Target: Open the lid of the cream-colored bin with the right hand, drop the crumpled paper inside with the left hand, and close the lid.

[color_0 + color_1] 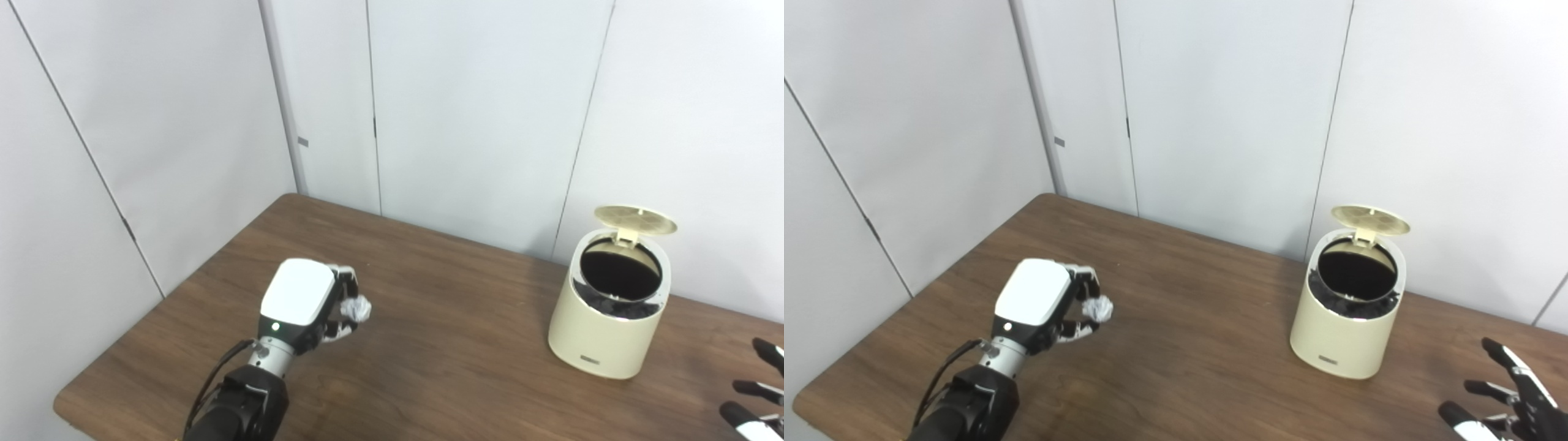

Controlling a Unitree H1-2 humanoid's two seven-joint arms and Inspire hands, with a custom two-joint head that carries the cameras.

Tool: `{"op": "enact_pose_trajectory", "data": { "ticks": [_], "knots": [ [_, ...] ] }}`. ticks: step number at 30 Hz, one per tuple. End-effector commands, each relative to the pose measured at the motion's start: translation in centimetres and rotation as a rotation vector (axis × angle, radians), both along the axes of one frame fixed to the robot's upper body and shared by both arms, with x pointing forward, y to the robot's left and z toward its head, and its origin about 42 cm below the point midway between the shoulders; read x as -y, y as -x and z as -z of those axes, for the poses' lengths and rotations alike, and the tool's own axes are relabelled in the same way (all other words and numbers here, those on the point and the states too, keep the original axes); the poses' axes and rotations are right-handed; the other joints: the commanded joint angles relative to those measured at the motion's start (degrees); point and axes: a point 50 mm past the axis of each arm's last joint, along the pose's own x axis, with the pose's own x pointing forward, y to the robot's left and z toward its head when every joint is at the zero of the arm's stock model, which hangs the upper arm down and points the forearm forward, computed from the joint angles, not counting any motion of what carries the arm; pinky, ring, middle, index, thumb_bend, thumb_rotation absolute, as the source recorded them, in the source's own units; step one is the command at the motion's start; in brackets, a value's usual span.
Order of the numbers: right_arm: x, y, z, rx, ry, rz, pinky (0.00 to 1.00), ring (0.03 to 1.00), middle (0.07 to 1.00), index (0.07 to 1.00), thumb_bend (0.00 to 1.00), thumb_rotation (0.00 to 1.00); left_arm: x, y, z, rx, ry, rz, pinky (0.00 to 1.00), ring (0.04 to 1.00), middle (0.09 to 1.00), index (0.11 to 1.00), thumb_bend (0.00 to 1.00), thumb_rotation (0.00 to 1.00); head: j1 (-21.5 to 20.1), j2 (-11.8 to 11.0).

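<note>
Nearest the cameras, at the right edge, the right hand [1507,398] is seen low over the worktop [1188,367], its dark fingers [1510,362] spread apart and nothing held in them. It is only partly in view, cut off by the frame edge. Further in on the other side, the left hand [306,303] is raised above the worktop, white back plate turned up, its fingers [346,282] curled and clamped on the crumpled paper [357,308]. The small white wad is pinched at the fingertips, on the side of the hand facing the bin. Beyond and to the left of the right hand, well apart from the left hand and its paper, the cream-colored bin [1344,331] is stood upright on the worktop near the back wall. Its lid [1370,221] is swung up and back on the far rim, and the dark, liner-edged opening is exposed.
</note>
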Motion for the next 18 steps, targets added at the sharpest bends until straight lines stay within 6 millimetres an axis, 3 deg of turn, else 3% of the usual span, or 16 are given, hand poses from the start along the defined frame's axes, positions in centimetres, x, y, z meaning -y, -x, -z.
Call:
{"op": "enact_pose_trajectory", "data": {
  "ticks": [1, 7, 8, 11, 15, 18],
  "knots": [
    [0.2, -0.7, -2.0, 0.094, 0.024, -0.008, 0.43, 0.750, 0.932, 0.909, 0.84, 0.66, 0.4, -0.3, -2.6, 0.151, -0.028, 0.013, 0.56, 0.469, 0.473, 0.485, 0.53, 0.00, -0.4, 0.0],
    [0.0, -0.7, -2.1, 0.082, 0.028, -0.001, 0.47, 0.765, 0.935, 0.915, 0.81, 0.62, 2.0, -0.5, -4.0, 0.254, 0.003, 0.019, 0.61, 0.465, 0.474, 0.485, 0.53, 0.00, -1.7, -0.2],
    [0.0, -0.7, -2.1, 0.080, 0.027, 0.001, 0.48, 0.769, 0.937, 0.916, 0.80, 0.61, 2.4, -0.6, -4.2, 0.269, 0.009, 0.026, 0.61, 0.470, 0.440, 0.512, 0.52, 0.00, -2.7, -0.1],
    [-0.3, -0.8, -2.2, 0.074, 0.013, 0.001, 0.50, 0.775, 0.941, 0.918, 0.76, 0.55, 3.7, -1.3, -4.7, 0.307, 0.024, 0.056, 0.59, 0.474, 0.456, 0.502, 0.52, 0.00, -4.6, 0.0],
    [-0.8, -0.7, -2.3, 0.049, -0.031, -0.009, 0.61, 0.825, 0.969, 0.924, 0.69, 0.44, 5.4, -2.3, -5.2, 0.338, 0.051, 0.108, 0.57, 0.460, 0.474, 0.485, 0.53, 0.00, -7.8, -0.1],
    [-1.2, -0.6, -2.4, 0.073, -0.038, -0.028, 0.66, 0.833, 0.970, 0.930, 0.67, 0.38, 6.6, -3.4, -5.6, 0.362, 0.079, 0.144, 0.54, 0.461, 0.421, 0.525, 0.52, 0.00, -10.8, -0.4]
  ]
}}
